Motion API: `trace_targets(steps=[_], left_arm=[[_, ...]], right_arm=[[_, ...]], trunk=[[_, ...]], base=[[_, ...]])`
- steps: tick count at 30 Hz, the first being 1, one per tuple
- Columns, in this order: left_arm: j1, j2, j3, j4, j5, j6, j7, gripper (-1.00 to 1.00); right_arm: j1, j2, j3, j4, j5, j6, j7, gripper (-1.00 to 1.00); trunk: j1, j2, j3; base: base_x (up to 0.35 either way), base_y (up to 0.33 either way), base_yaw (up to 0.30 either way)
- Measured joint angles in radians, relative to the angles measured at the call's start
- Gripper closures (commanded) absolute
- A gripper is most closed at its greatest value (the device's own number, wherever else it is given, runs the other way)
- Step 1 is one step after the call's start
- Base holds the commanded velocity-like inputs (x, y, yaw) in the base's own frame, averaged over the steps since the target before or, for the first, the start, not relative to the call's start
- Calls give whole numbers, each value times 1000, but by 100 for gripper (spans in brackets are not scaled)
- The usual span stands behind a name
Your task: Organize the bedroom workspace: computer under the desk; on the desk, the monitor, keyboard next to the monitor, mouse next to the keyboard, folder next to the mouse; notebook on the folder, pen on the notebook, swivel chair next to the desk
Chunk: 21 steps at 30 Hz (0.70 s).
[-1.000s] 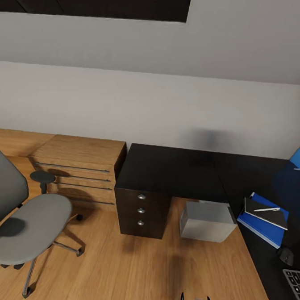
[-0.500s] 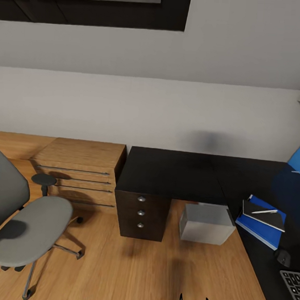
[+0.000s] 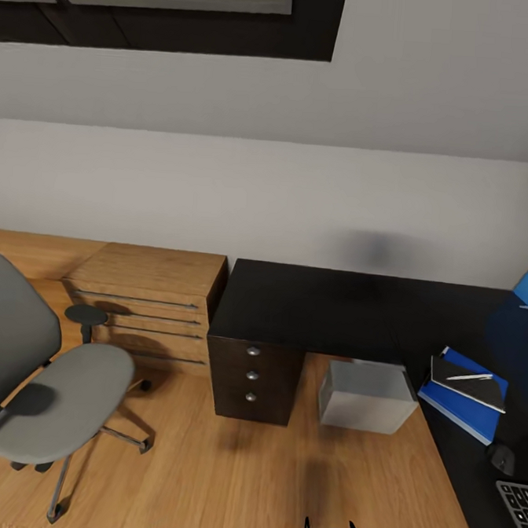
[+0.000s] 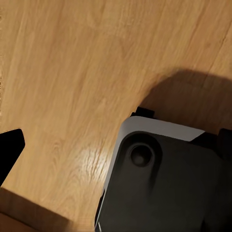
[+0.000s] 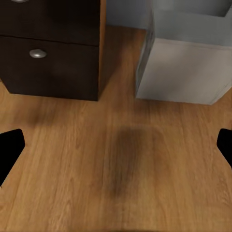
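swivel chair (image 3: 42, 390) stood well apart from the tabletop (image 3: 316, 303), judged not yet placed | computer (image 3: 365, 395) under tabletop | pen (image 3: 469, 378) on notebook (image 3: 467, 383) on folder (image 3: 463, 400), mouse (image 3: 503, 458) and keyboard (image 3: 517, 502) nearby | right pincer (image 5: 116, 145) spread apart, empty; left pincer's state could not be told

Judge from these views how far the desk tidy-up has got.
Done: notebook and pen stacked on folder on the desk, beside mouse; computer sits under the desk. In hand: nothing. Left: swivel chair stands apart.
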Motion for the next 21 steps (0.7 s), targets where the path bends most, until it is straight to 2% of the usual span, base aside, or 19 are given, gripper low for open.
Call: trace_targets(steps=[6, 11, 18, 21], left_arm=[[0, 0, 0, 0, 0, 0, 0, -100], [0, 0, 0, 0, 0, 0, 0, -100], [0, 0, -1, -1, -3, -11, 0, -100], [0, 0, 0, -1, -2, -73, 0, -100]], right_arm=[[0, 1, 1, 0, -1, -11, -5, -100], [0, 1, -1, 0, 2, -98, -8, -100], [3, -9, -5, 0, 5, -183, -10, -100], [6, -44, -7, 0, 5, -203, -10, -100]], trunk=[[-23, 42, 23], [-42, 77, 42], [-42, 78, 48], [-42, 78, 52]], base=[[0, 0, 247], [0, 0, 258], [0, 0, 240], [0, 0, 213]])
